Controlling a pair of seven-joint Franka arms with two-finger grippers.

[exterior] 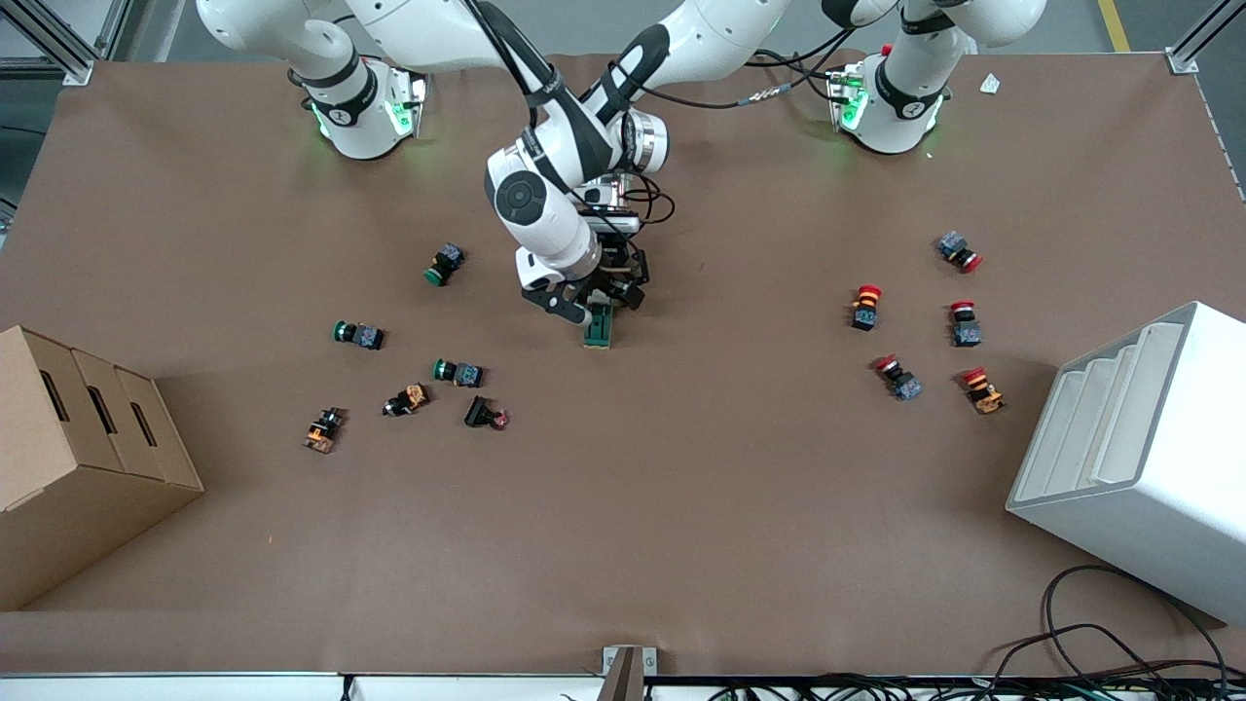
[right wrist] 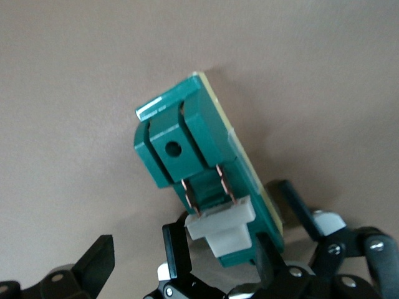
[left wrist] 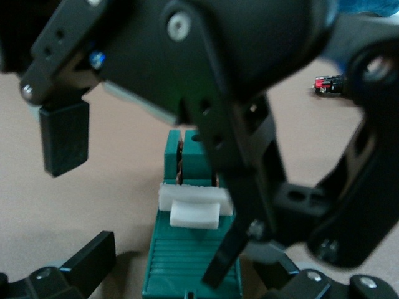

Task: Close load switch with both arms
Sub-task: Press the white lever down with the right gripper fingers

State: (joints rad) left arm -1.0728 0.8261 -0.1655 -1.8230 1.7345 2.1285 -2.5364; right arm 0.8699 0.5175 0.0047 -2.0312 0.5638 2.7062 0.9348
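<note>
**Both claws at the load switch, lever not yet pressed**

You have the load switch (exterior: 600, 326) on the tabletop (exterior: 681, 506) near the middle, directly under both claws. Its long axis runs toward the front camera. The left claw (exterior: 623, 284) stands open around the green body. The right claw (exterior: 569, 307) hangs just above it with fingers apart, one finger (left wrist: 63, 138) beside the white lever (left wrist: 194, 207). The lever stands raised, copper blades visible. Around the switch the tabletop is free; the nearest push button (exterior: 444, 264) lies well apart.
</note>
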